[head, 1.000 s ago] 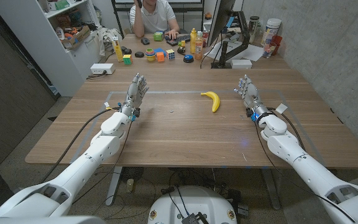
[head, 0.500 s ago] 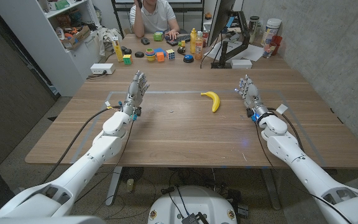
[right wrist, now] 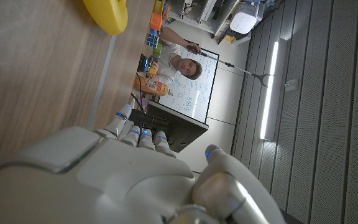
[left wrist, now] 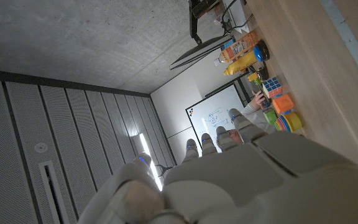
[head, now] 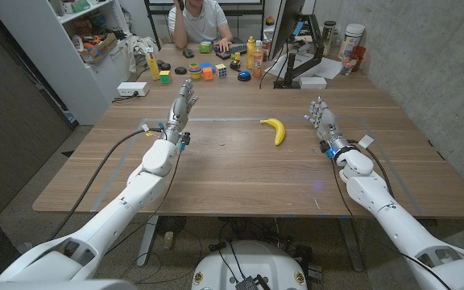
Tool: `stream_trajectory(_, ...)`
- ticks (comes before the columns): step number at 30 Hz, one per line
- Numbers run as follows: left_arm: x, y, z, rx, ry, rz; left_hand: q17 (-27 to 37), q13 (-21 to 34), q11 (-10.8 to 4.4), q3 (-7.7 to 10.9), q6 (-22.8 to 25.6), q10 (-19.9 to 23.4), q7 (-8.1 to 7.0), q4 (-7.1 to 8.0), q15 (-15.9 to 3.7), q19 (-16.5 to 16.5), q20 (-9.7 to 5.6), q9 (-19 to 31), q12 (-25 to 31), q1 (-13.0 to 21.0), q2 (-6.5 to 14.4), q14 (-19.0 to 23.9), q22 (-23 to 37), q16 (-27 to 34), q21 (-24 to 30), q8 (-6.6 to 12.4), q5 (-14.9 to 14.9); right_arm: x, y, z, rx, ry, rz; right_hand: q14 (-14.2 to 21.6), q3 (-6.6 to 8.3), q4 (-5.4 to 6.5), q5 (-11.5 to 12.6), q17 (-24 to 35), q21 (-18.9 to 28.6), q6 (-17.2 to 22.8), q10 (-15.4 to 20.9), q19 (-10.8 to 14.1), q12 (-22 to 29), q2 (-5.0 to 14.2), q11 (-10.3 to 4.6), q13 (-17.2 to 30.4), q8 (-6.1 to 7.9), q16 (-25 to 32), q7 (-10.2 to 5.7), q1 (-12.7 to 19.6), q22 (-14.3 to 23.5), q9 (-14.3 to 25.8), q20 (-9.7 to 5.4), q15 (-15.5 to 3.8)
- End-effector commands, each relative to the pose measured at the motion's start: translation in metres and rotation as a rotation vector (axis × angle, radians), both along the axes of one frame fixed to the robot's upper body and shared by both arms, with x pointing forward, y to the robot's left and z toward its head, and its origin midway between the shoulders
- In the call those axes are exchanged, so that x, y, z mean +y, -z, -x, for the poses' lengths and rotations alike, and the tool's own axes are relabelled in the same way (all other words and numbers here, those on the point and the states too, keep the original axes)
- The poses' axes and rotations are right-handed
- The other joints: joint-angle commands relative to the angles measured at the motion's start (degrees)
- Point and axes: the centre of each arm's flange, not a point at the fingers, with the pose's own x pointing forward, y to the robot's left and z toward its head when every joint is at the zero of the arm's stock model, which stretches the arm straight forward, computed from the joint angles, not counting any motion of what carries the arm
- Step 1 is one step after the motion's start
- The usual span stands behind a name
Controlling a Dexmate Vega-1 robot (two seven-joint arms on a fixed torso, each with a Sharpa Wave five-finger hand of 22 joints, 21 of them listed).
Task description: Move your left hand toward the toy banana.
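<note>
A yellow toy banana (head: 275,128) lies on the wooden table (head: 240,173), right of the middle; one end of the banana (right wrist: 106,14) also shows in the right wrist view. My left hand (head: 183,105) is raised above the table's left part with its fingers straight and apart, holding nothing, well to the left of the banana. The palm of that left hand (left wrist: 247,168) shows in the left wrist view. My right hand (head: 322,122) stands open to the right of the banana, a short gap away, empty. The palm of the right hand (right wrist: 104,174) shows in its wrist view.
At the table's far edge stand colourful cubes and toys (head: 204,71), bottles (head: 254,55), a monitor stand (head: 292,76) and a white box (head: 133,89). A person (head: 202,22) sits behind them. A white shelf (head: 83,40) stands at the far left.
My left hand has lifted and moved forward, a little to the right. The right hand and the banana have stayed put.
</note>
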Motion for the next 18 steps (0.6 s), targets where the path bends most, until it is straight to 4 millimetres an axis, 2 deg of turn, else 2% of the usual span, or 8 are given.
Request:
stream_trajectory(1,-0.052,-0.036,0.026,-0.195,-0.197,-0.168,-0.11,0.08,-0.71,0.06,1.34,1.25,-1.28,-0.76,-1.84,2.57,-1.61,0.02,0.19,1.29,4.4,0.99,0.02,0.24,0.8,0.43,0.27,-0.001,0.001,0.001,-0.003,-0.006,0.001,-1.39,0.24,-0.07,0.25,0.28,-0.3,-0.31,-0.02,-2.36,0.35,6.28,-0.2,0.2,0.51,0.31,0.05,-0.05,0.24,0.1,-5.54,-0.55)
stream_trajectory(3,-0.061,-0.04,0.027,-0.207,-0.207,-0.181,-0.18,0.06,-1.16,0.08,2.21,1.62,-1.8,-0.88,-2.65,3.3,-2.93,0.01,0.06,1.52,4.32,1.15,-0.05,0.04,0.89,0.5,0.3,0.0,0.001,0.002,-0.01,-0.009,0.009,-1.31,0.24,-0.07,0.26,0.27,-0.37,-0.22,0.05,-2.32,0.37,6.29,-0.22,0.2,0.54,0.33,0.05,-0.03,0.24,0.1,-5.51,-0.49)
stream_trajectory(5,-0.069,-0.043,0.029,-0.225,-0.228,-0.195,-0.19,0.06,-1.32,0.09,2.19,1.58,-2.12,-0.9,-2.77,3.28,-3.04,0.01,-0.03,1.58,4.29,1.05,-0.08,-0.07,0.82,0.41,0.31,0.0,0.001,0.003,-0.019,-0.009,0.018,-1.27,0.23,-0.08,0.27,0.27,-0.41,-0.21,0.03,-2.32,0.36,6.29,-0.24,0.2,0.54,0.34,0.07,-0.03,0.24,0.1,-5.52,-0.52)
stream_trajectory(9,-0.082,-0.051,0.031,-0.259,-0.258,-0.224,-0.23,0.05,-1.65,0.06,2.41,1.63,-2.8,-0.98,-2.59,2.77,-1.8,0.0,-0.23,1.72,4.14,1.33,-0.14,-0.18,0.45,0.26,0.31,0.0,0.001,0.005,-0.025,-0.014,0.017,-1.23,0.22,-0.08,0.28,0.26,-0.47,-0.2,0.06,-2.27,0.36,6.29,-0.23,0.2,0.53,0.34,0.11,-0.02,0.24,0.1,-5.48,-0.47)
stream_trajectory(18,-0.101,-0.067,0.035,-0.337,-0.39,-0.305,-0.27,0.04,-1.85,0.06,2.85,2.03,-3.06,-1.1,-3.05,2.58,-1.51,-0.01,-0.32,1.92,4.02,1.57,-0.2,-0.35,0.16,0.16,0.34,0.001,0.002,0.005,-0.032,-0.02,0.026,-1.21,0.2,-0.09,0.31,0.25,-0.64,-0.14,0.15,-2.23,0.36,6.3,-0.21,0.19,0.53,0.31,0.1,0.0,0.24,0.09,-5.54,-0.43)
